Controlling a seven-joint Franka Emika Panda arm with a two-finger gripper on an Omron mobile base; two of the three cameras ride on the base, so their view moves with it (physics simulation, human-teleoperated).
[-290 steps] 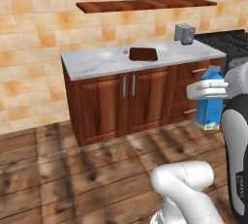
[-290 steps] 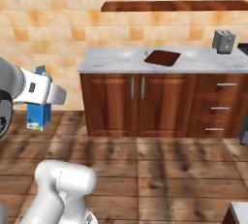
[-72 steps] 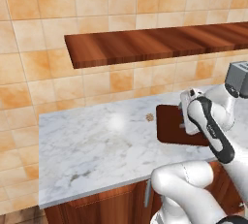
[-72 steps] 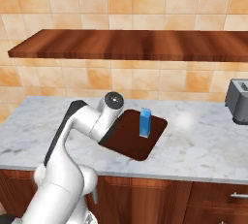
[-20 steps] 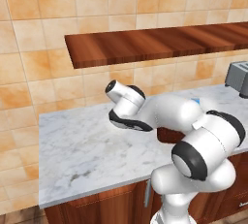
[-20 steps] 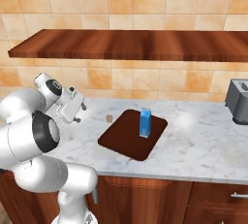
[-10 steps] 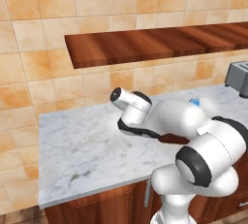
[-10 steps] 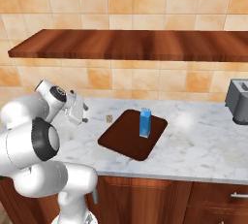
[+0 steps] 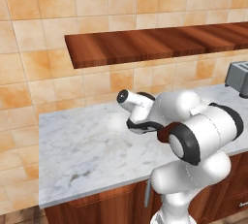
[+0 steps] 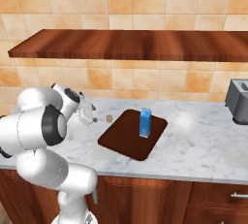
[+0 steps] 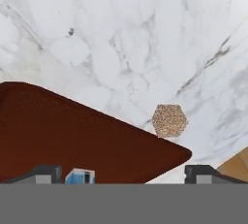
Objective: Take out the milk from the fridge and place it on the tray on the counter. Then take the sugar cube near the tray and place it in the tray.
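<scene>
Hovering: the pincer (image 10: 89, 116) hangs over the bench (image 10: 203, 145), jaws spread wide and holding nothing (its two tips (image 11: 202, 174) stand far apart at the bottom of the hand view).
Why so wide: a judgement only, but an empty, open pincer pointed down here suits a reach for the sugar cube (image 11: 169, 120), the one step not yet done.
Cube to pincer: the cube lies on bare marble just ahead of the tips, nearer the right-hand tip than the middle, so some centring looks needed.
Cube to tray: just beside a rounded corner of the tray (image 11: 58, 136), apart from it, not inside.
Milk: the milk (image 10: 145, 122) stands upright in the tray, so that part seems finished.
Beyond: a toaster (image 10: 239, 101) sits at the far end, well apart.
</scene>
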